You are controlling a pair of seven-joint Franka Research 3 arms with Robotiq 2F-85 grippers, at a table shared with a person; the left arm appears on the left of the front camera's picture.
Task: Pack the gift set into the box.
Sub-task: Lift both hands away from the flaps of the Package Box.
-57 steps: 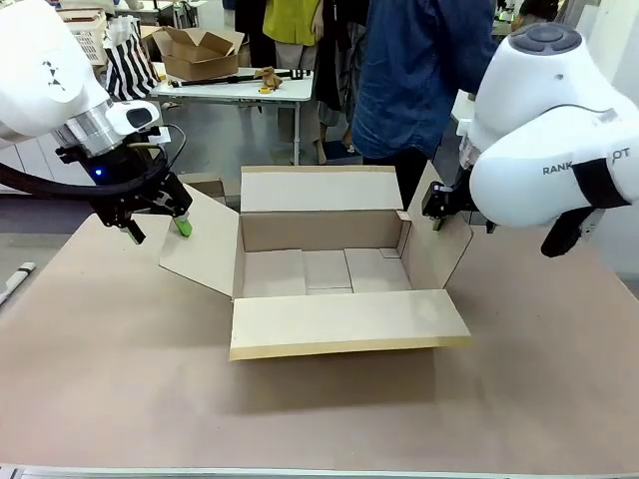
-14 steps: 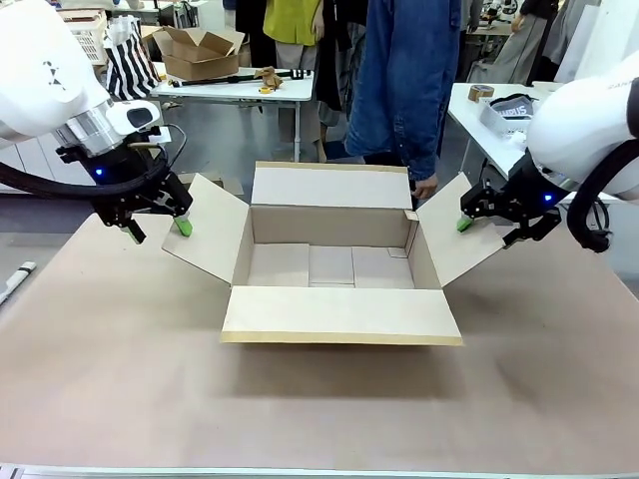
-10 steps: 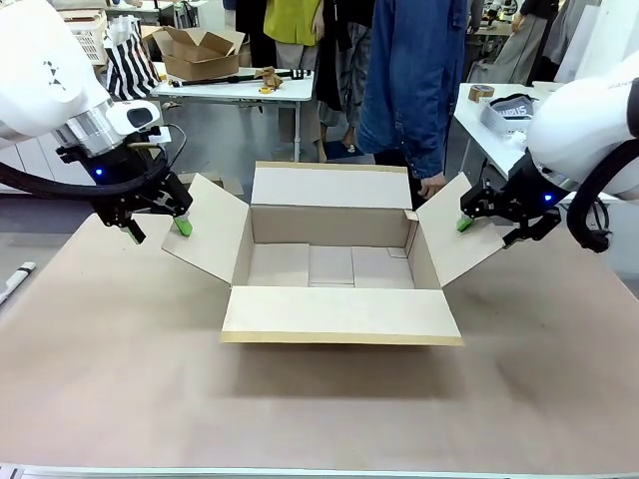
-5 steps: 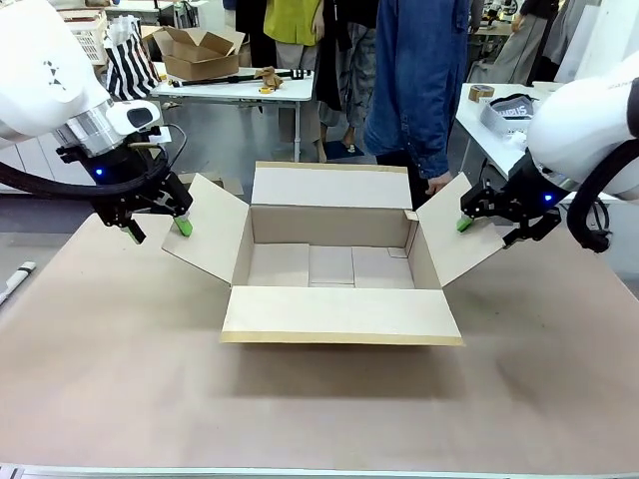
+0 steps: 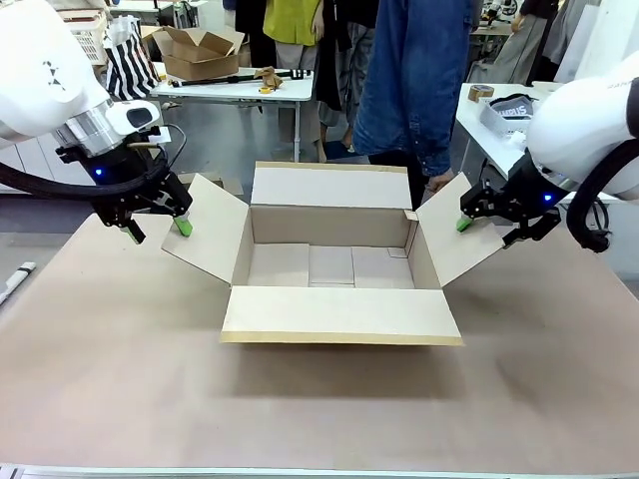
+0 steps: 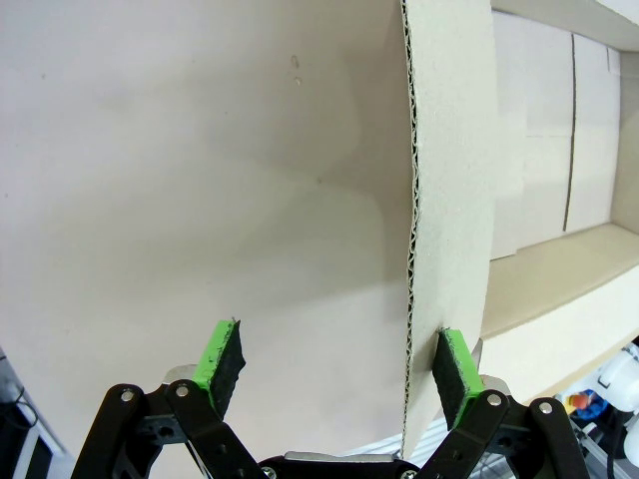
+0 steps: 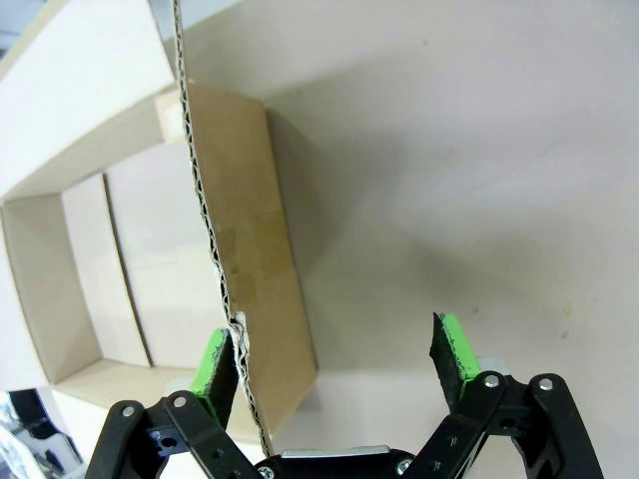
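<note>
The box sits open in the middle of the table, all four flaps folded outward and its floor bare. The near flap lies almost flat toward the robot, the far flap stands up behind, and the two side flaps splay out at a slant. There is plenty of bare table on the near side and at both ends of the carton.

The left pincer is at the outer edge of the left flap; the right pincer is at the outer edge of the right flap. From the front I cannot judge how they stand. The wrist views settle it. In the left wrist view the left pincer is spread wide, the flap's corrugated edge running up between the green pads, close to one and well clear of the other. In the right wrist view the right pincer is likewise spread, with the frayed flap edge right against one pad and the other pad far off. Neither is pinching the cardboard.

A person in blue stands at the far side of the table, one hand just behind the right flap. On a side table at far right lies a light grey basket; its contents are too small to make out.
</note>
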